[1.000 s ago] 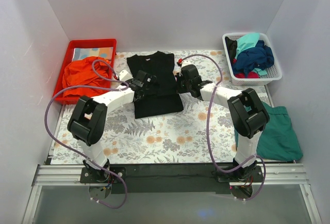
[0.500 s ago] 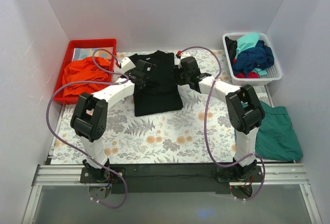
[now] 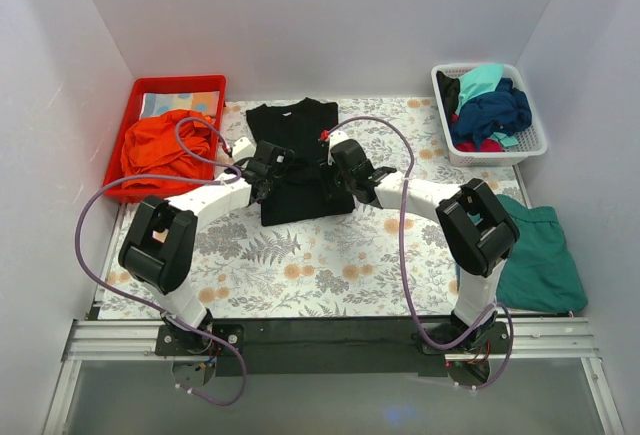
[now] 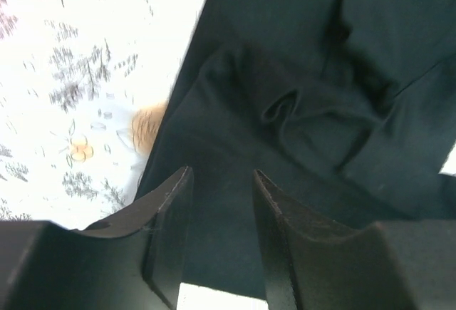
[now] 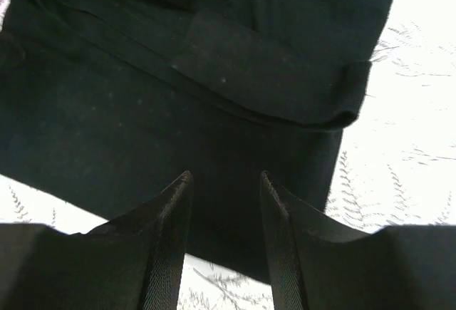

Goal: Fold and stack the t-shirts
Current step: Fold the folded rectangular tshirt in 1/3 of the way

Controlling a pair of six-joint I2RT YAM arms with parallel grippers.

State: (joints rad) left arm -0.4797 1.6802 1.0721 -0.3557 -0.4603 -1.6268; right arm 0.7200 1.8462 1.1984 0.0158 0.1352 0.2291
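The black t-shirt (image 3: 300, 135) lies flat on the flowered table, its sides folded in and its collar toward the back wall. My left gripper (image 3: 270, 169) hovers over its left half, open, with only black cloth (image 4: 299, 75) under its fingertips (image 4: 222, 174). My right gripper (image 3: 338, 167) hovers over the right half, also open and empty (image 5: 225, 176), above the folded sleeve (image 5: 271, 75) and the near hem. More t-shirts, turquoise (image 3: 480, 80) and navy (image 3: 492, 110), fill the basket. A teal one (image 3: 540, 255) lies at the table's right edge.
A red tray (image 3: 135, 95) at the back left holds bunched orange cloth (image 3: 160, 145). The white basket (image 3: 495, 155) stands at the back right. Purple cables loop from both arms over the table. White walls close in three sides.
Both grippers went from shut to open and let go of the black t-shirt. They swung toward the collar, then came back toward the near hem. The t-shirt stays flat.
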